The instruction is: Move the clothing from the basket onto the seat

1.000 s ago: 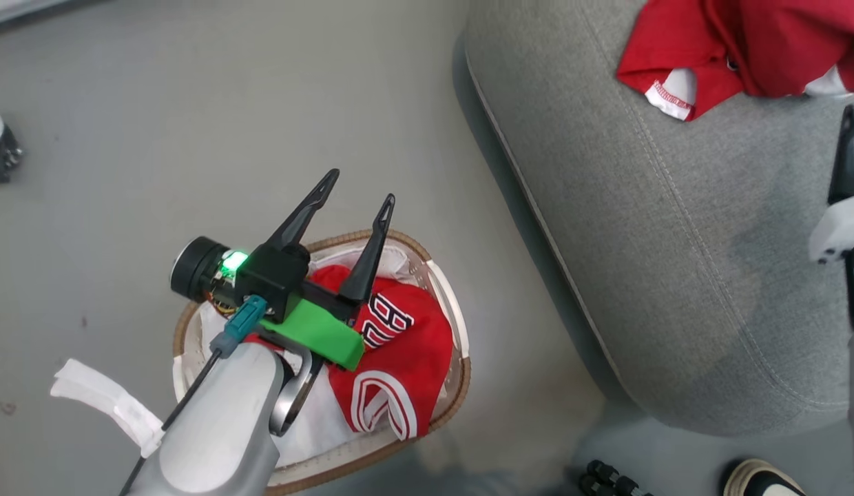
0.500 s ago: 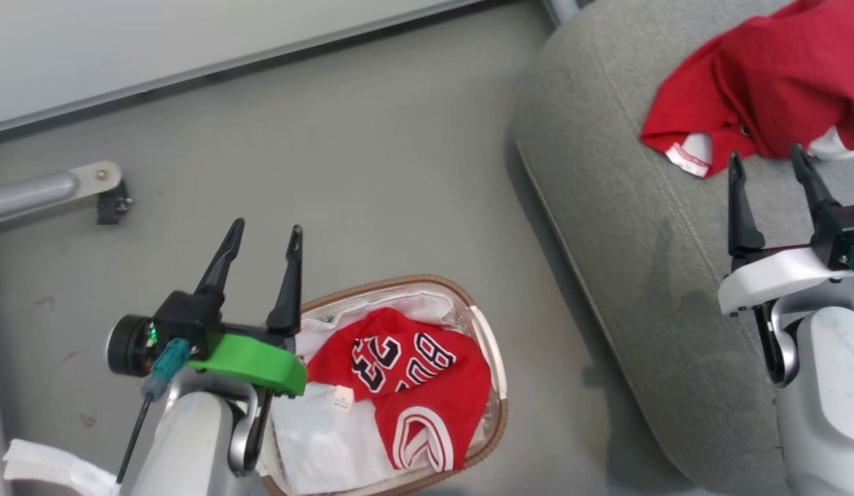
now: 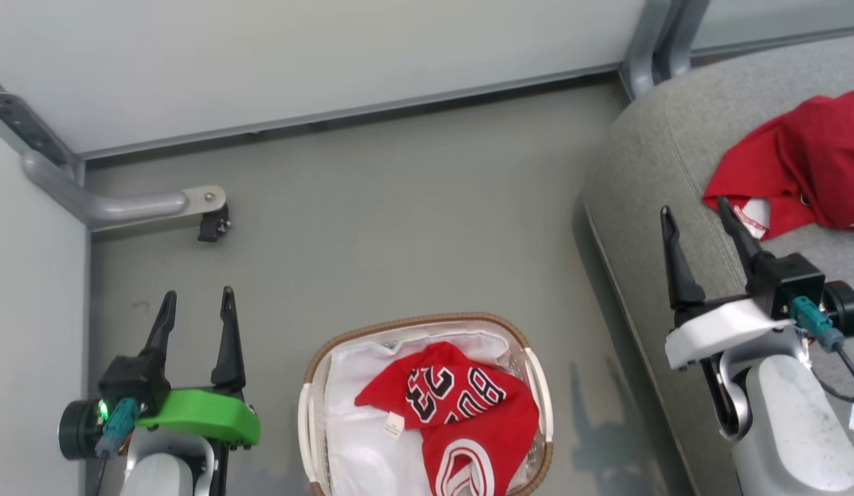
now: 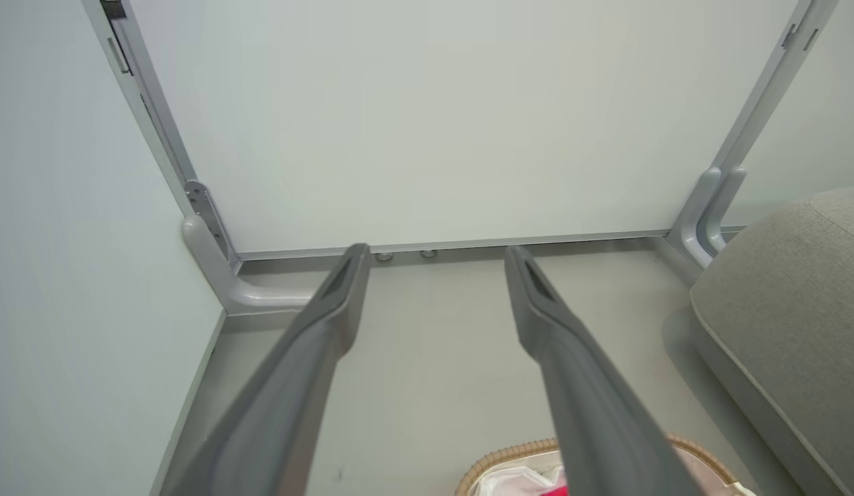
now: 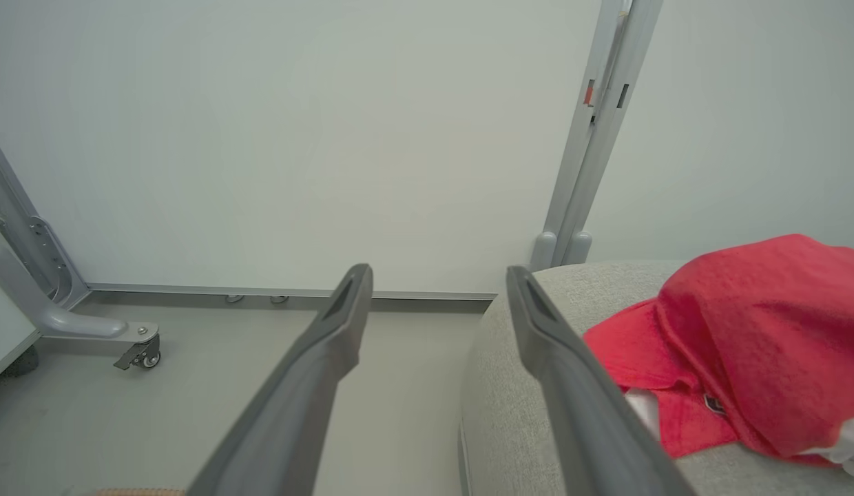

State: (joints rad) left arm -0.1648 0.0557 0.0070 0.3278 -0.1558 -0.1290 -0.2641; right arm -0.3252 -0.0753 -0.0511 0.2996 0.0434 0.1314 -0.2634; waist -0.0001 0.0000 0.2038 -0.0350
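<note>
The plain red garment [image 3: 806, 162] is on the big grey upholstered seat [image 3: 647, 158], the red BULLS jersey [image 3: 461, 413] lies in the white brown-rimmed plastic basket [image 3: 413, 322] (left gripper [image 3: 198, 296] and right gripper [image 3: 695, 207] both empty, jaws apart), so next probably means reaching down to pinch it.

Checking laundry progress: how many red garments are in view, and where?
2. A plain red garment lies on the grey seat; a lettered red jersey sits in the basket. More may be hidden under the jersey or the white liner.
</note>
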